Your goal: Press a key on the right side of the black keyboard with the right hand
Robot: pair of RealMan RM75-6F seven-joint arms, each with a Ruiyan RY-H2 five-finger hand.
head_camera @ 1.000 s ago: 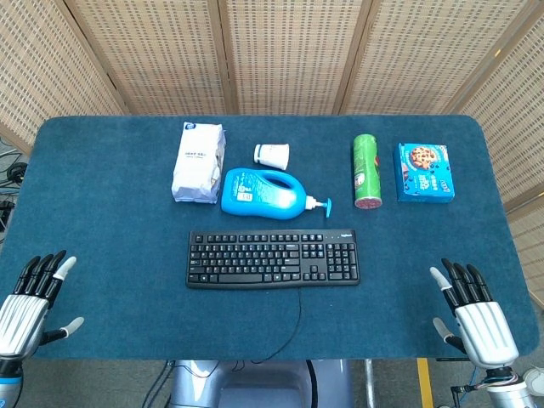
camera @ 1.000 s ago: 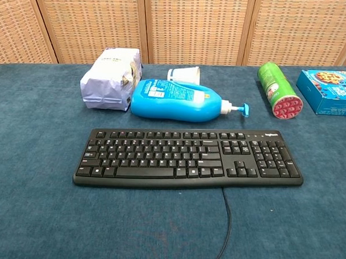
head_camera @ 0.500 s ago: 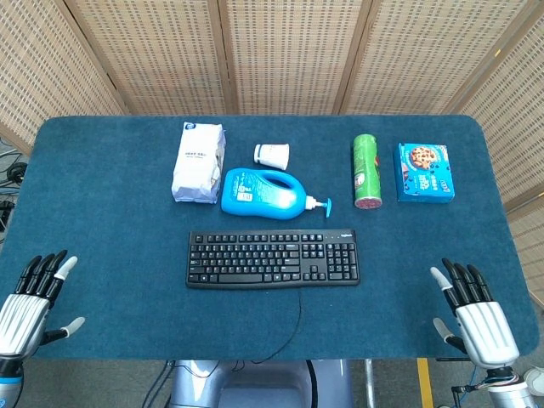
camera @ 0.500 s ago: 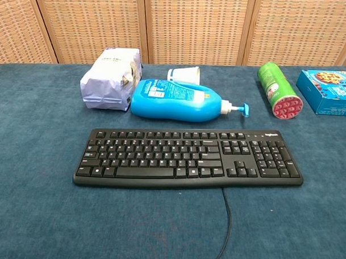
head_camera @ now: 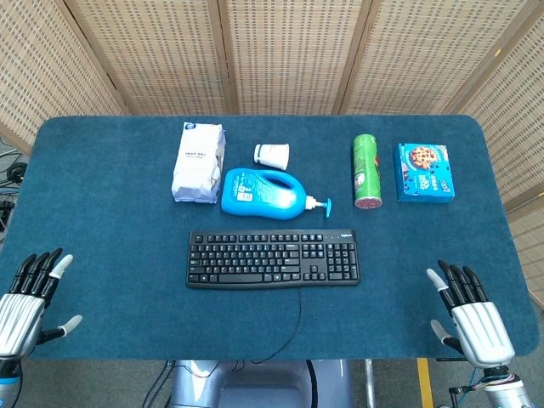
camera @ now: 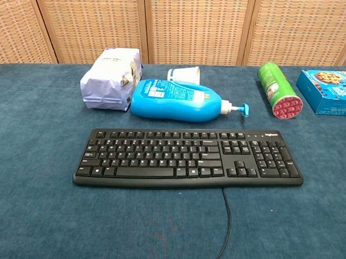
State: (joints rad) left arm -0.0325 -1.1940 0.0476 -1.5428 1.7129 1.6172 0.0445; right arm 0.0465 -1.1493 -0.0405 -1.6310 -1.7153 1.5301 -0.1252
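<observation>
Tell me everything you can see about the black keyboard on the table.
The black keyboard is a full-size board, seemingly plastic, with white-lettered keys and a number pad at its right end. It lies flat on the blue table, in front of the blue pump bottle. A thin black cable runs from its front edge toward the robot. Neither hand touches it.

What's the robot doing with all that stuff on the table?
Nothing is being touched yet. The robot's right hand and left hand both sit open at the near corners of the blue table, fingers apart and holding nothing. The black keyboard lies in the middle, well away from both hands. Behind it lie a white bag, a blue pump bottle, a small white cup, a green can and a blue cookie box.
</observation>
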